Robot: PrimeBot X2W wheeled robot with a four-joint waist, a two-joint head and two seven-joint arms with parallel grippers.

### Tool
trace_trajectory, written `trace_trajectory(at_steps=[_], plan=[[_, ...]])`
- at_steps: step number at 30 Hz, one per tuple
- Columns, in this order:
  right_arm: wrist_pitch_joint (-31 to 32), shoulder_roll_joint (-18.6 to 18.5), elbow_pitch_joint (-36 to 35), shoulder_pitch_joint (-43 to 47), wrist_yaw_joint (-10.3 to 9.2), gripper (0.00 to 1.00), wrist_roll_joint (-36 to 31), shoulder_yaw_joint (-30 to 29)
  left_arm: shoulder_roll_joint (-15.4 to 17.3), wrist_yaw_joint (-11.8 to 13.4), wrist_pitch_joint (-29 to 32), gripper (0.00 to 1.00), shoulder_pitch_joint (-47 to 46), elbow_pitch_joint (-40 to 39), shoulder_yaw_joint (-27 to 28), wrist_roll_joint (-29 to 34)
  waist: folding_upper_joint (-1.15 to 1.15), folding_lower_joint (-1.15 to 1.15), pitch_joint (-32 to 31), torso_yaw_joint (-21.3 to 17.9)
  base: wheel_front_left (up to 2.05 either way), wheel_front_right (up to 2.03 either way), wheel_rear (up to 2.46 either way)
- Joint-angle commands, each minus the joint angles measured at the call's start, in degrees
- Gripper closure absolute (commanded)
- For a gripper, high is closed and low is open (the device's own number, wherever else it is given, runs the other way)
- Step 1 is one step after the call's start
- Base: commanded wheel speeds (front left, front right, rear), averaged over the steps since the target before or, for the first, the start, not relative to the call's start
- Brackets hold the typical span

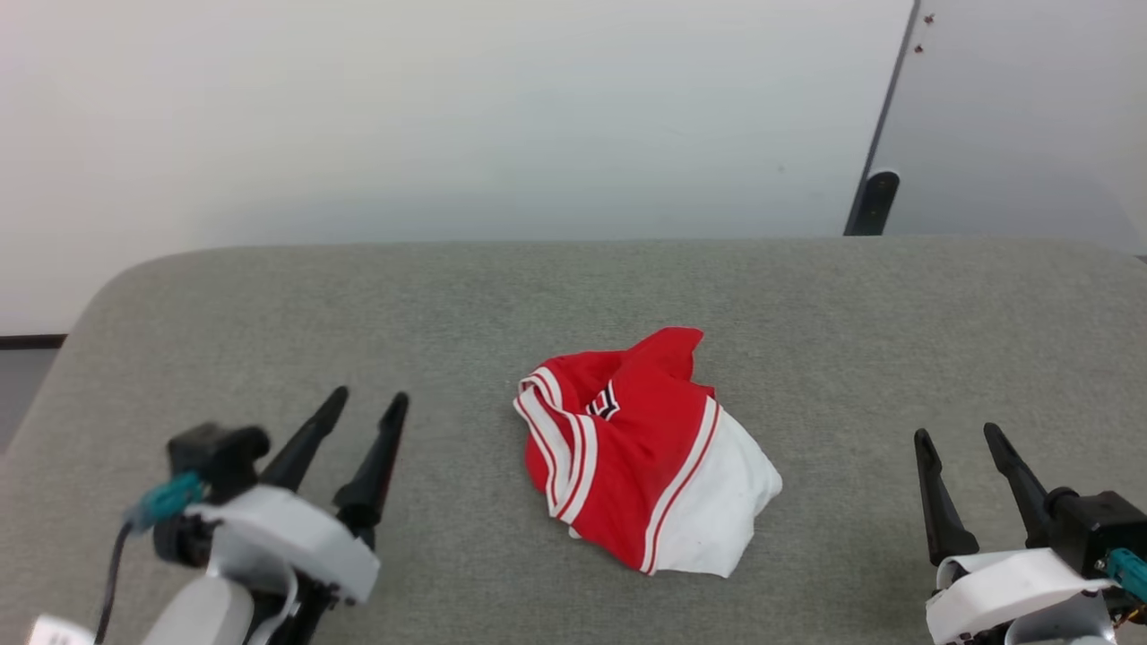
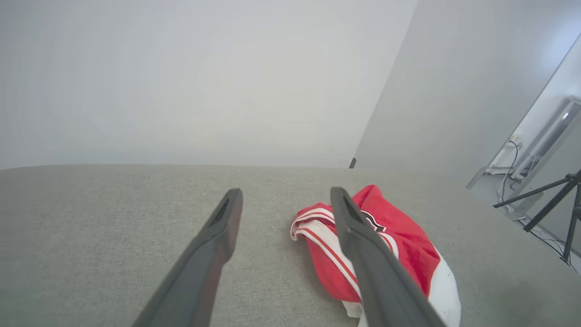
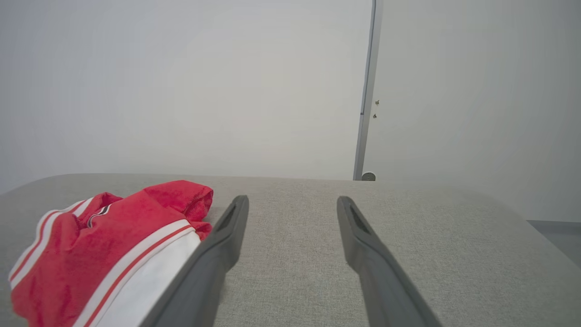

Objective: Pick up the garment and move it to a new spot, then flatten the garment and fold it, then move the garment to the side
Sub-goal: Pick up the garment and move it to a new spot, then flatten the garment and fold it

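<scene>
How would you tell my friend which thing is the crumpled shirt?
Look at the wide grey fabric-covered table in front of the white wall. Near its middle, between the dark two-fingered left end effector and right end effector, lies a crumpled red jersey shirt. It is the one bright thing there: red cloth, a white sleeve and white-striped trim.

Garment (image 1: pixel 627 466) lettering hidden in folds

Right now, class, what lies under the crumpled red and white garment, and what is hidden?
The garment lies bunched on the grey fabric surface, which shows all around it. The patch beneath is covered, so whether anything else lies there cannot be told.
</scene>
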Motion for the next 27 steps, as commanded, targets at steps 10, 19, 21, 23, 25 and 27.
trace_trajectory(at_steps=[10, 19, 21, 23, 25, 27], plan=[[-1.0, -0.5, 0.8, 2.3, -0.02, 0.00, 0.5, -0.4, -0.7, 1.2, -9.6, 0.00, 6.9, 2.1, 3.9, 2.6, 0.00, 0.00, -1.2, 2.7, 0.00, 0.00, 0.00], [-1.5, -0.6, 1.2, 2.9, -0.02, 0.00, 0.3, -1.5, -1.5, 0.6, -10.2, 0.00, 9.6, 0.8, 9.5, 6.1, 0.00, 0.00, -1.4, 3.5, 0.00, 0.00, 0.00], [-1.5, -0.5, 1.2, 3.1, -0.02, 0.00, 0.1, -1.6, -2.3, 0.4, -10.2, 0.00, 10.2, 0.2, 11.0, 7.3, 0.00, 0.00, -1.4, 3.5, 0.00, 0.00, 0.00], [-1.6, -0.4, 1.3, 3.1, -0.02, 0.00, 0.0, -1.7, -2.6, 0.2, -10.3, 0.00, 10.5, 0.0, 11.7, 7.9, 0.00, 0.00, -1.4, 3.4, 0.00, 0.00, 0.00], [-1.6, -0.4, 1.3, 3.2, -0.02, 0.00, 0.1, -1.7, -3.3, -0.1, -10.3, 0.00, 10.8, -0.5, 12.8, 8.7, 0.00, 0.00, -1.4, 3.4, 0.00, 0.00, 0.00], [-1.6, -0.4, 1.4, 3.2, -0.02, 0.00, 0.1, -1.7, -3.9, -0.5, -10.3, 0.00, 11.3, -0.6, 13.6, 9.5, 0.00, 0.00, -1.3, 3.3, 0.00, 0.00, 0.00]])
